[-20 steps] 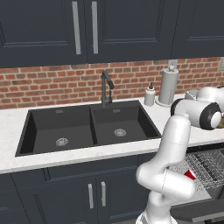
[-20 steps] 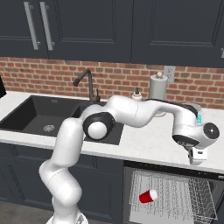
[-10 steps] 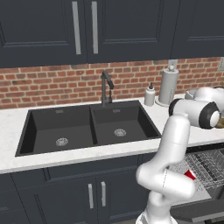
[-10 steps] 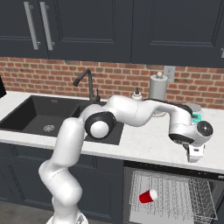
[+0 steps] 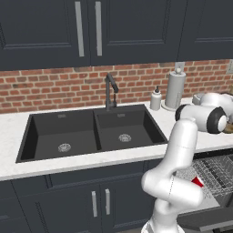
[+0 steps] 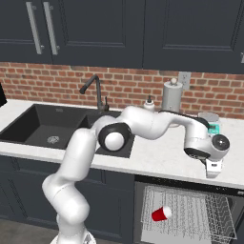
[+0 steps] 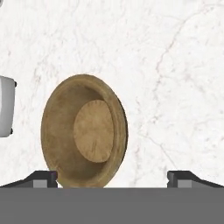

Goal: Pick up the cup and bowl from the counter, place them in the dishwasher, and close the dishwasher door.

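With the cup already in the rack, our pincer, fingers apart, hovers over the bowl at lower left; next, centre and descend.

This is a home kitchen. A white marbled counter carries a black double sink with a dark faucet at its back edge, in front of a red brick wall. Dark cabinets with silver handles hang above, a paper-towel roll and a soap bottle stand near the counter's back edge, and a dishwasher with a wire rack is open under its front edge.
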Available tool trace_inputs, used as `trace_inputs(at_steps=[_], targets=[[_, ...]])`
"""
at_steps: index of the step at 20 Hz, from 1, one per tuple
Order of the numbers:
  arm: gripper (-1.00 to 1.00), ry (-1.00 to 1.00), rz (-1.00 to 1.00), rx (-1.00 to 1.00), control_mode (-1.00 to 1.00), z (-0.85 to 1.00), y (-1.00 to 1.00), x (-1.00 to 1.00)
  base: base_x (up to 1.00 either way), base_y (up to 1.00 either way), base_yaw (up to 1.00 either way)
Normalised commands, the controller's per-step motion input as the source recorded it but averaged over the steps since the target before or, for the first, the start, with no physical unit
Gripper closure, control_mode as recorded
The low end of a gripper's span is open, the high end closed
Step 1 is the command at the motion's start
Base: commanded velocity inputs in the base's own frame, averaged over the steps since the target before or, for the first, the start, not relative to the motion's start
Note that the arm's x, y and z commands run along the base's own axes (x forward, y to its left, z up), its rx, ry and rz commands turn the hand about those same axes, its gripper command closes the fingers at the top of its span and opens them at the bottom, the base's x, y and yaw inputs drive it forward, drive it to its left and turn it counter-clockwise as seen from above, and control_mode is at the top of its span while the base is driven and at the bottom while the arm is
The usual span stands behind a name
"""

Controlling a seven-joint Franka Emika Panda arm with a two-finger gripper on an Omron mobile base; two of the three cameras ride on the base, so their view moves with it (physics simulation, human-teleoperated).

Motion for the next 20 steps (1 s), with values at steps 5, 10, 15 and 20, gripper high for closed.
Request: trace_inputs(at_steps=[5, 10, 15, 20], targets=[[-1.00, 0.00, -0.07, 0.00, -1.00, -0.07, -0.27, 0.21, 0.00, 0.00, 0.00], [-1.00, 0.00, -0.02, 0.00, -1.00, -0.04, -0.25, 0.10, 0.00, 0.00, 0.00], [-1.00, 0.02, 0.00, 0.00, -1.00, -0.07, -0.05, 0.00, 0.00, 0.00, 0.00], [-1.00, 0.03, 0.00, 0.00, -1.00, -0.13, 0.00, 0.01, 0.00, 0.00, 0.00]])
